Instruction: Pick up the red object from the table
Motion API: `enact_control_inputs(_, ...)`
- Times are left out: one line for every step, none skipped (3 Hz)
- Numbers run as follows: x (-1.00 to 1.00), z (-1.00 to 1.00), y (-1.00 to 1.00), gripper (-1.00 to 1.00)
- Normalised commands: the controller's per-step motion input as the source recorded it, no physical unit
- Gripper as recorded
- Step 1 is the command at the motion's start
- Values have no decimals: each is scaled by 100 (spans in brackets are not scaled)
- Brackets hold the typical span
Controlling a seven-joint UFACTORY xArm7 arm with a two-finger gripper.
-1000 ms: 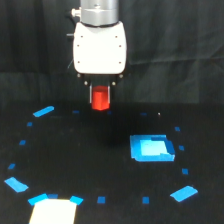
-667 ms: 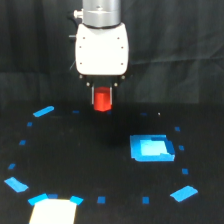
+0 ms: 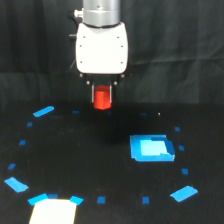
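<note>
The hand (image 3: 102, 96) was pinching the red object (image 3: 103, 98) between its two fingers, below the white arm body (image 3: 101, 48). The red object hung above the black table (image 3: 90, 165), clear of it, up and to the exterior view's left of the blue tray (image 3: 151, 148).

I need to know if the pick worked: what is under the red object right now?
The red object sits between the gripper fingers, with bare black table showing below it. Whether its underside touches the table cannot be told; its upper part shows between the fingers.
</note>
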Motion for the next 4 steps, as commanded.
enact_control_inputs(-17, -43, 17, -100)
enact_control_inputs(32, 37, 39, -100)
enact_control_inputs(-19, 53, 41, -99)
enact_control_inputs(13, -29, -3, -100)
